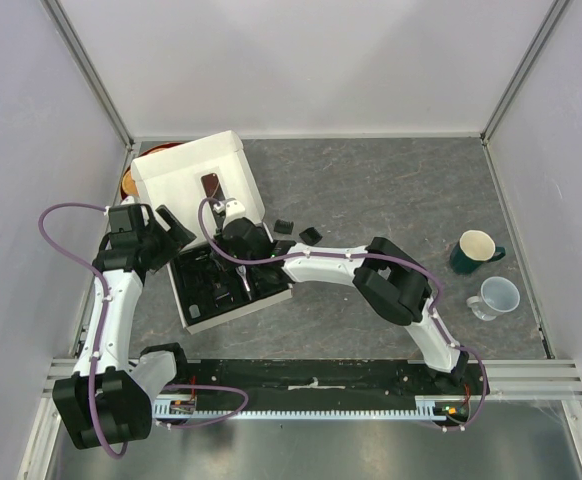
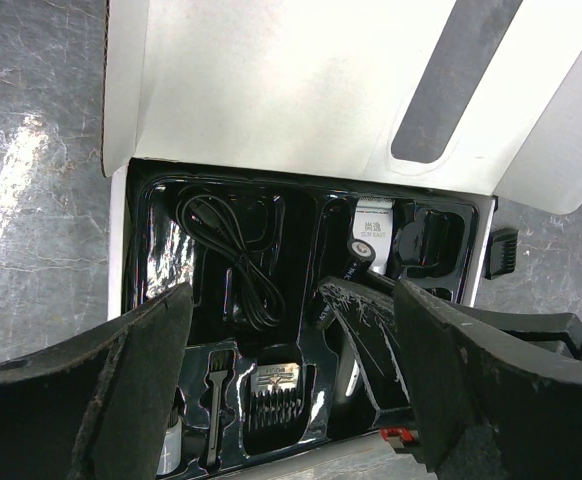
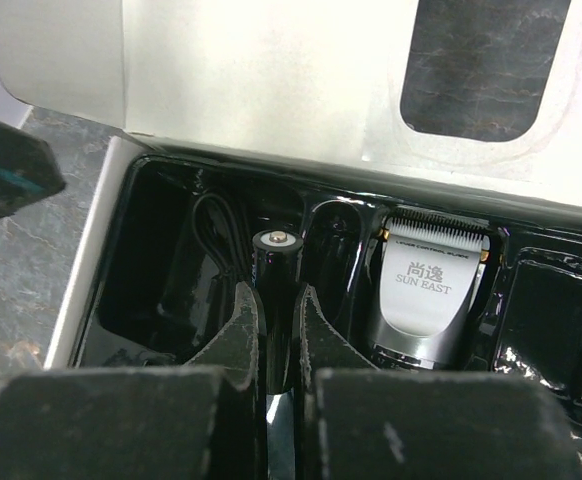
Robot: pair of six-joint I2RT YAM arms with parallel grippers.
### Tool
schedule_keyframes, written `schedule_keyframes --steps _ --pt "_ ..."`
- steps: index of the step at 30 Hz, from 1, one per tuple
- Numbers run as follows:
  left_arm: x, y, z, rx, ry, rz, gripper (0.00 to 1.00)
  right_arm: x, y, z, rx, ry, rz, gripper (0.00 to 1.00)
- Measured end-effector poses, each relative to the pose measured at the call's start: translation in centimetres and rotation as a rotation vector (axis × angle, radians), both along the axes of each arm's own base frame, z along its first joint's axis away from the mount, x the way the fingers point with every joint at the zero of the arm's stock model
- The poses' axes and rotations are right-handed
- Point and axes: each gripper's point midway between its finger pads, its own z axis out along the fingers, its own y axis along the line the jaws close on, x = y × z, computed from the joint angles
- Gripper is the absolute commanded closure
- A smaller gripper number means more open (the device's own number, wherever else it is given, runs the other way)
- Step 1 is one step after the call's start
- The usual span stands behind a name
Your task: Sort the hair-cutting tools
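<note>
Black cylinder (image 3: 276,262) in tray (image 3: 143,232): prob rigid, light, slick; take mid-body. R gripper (image 3: 276,302) clamped on it; L gripper (image 2: 296,295) wide, empty.

Table (image 1: 391,190): grey, marbled surface, enclosed by pale walls (image 1: 311,60) on three sides.
White cardboard box (image 1: 196,170): left part of the table, lid folded open towards the back wall.
Black tray (image 2: 301,215): glossy, moulded compartments, seated inside the box.
Green mug (image 1: 476,252): right side, upright, pale interior.
Clear cup (image 1: 497,297): just beside the mug, nearer the front edge.
Orange-brown object (image 1: 129,183): behind the box, mostly hidden; type cannot be told.
</note>
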Motion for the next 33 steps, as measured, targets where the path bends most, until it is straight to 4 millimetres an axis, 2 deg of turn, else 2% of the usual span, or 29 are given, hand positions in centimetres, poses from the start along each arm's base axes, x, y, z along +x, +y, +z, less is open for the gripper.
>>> schedule_keyframes --steps 6,9,10,12,20,21,25,29,33 --pt "0.0 0.0 0.0 0.0 0.0 0.0 0.13 0.4 -0.3 -0.7 -0.025 -0.011 -0.011 1.0" --pt "0.0 0.0 0.0 0.0 0.001 0.0 0.13 0.3 -0.3 -0.7 -0.027 -0.012 -0.01 0.92" --pt "0.0 0.0 0.0 0.0 0.001 0.0 0.13 0.3 -0.3 -0.7 -0.028 -0.013 -0.01 0.85" --pt "0.0 0.0 0.0 0.0 0.001 0.0 0.13 0.3 -0.3 -0.9 -0.031 -0.012 -0.009 0.78" --pt "0.0 0.0 -0.1 -0.001 0.006 -0.001 0.13 0.4 -0.2 -1.9 -0.053 0.004 -0.012 0.72" --pt "0.0 0.0 -0.2 -0.002 0.006 -0.001 0.13 0.4 -0.2 -1.8 -0.055 0.004 -0.013 0.66" --pt "0.0 0.0 -0.2 -0.002 0.007 -0.001 0.13 0.4 -0.1 -1.5 -0.057 0.014 -0.017 0.55" --pt "0.0 0.0 -0.2 -0.002 0.007 -0.001 0.13 0.5 0.0 -1.1 -0.057 0.017 -0.02 0.52" --pt "0.0 0.0 -0.2 -0.002 0.007 -0.001 0.13 0.6 0.0 -0.9 -0.055 0.017 -0.029 0.57"
